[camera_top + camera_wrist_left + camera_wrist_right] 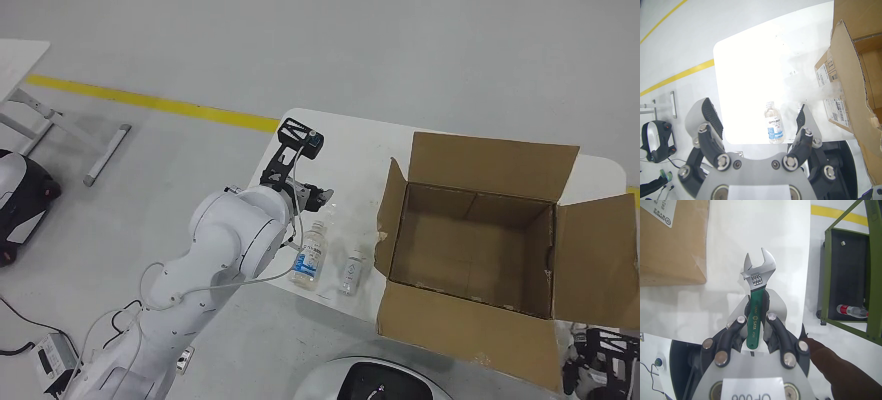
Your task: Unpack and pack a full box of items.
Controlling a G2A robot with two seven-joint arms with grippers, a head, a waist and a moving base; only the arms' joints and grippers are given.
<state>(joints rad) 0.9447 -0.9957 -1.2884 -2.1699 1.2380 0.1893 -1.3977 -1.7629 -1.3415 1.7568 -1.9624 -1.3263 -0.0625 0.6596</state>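
On the bench (350, 140) sits the open cardboard box (460, 325), with shipping labels on its side. The left gripper (754, 106) hangs wide open and empty over a blue-labelled bottle (774, 125) at the bench edge. The right gripper (757, 300) clamps a green-handled wrench (758, 273), lettering on its handle, beside the box.

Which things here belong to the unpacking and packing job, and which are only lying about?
Job:
cardboard box
larger bottle
smaller bottle
wrench, held in the right claw
open left claw

Lying about:
green cart with a reddish item
black device
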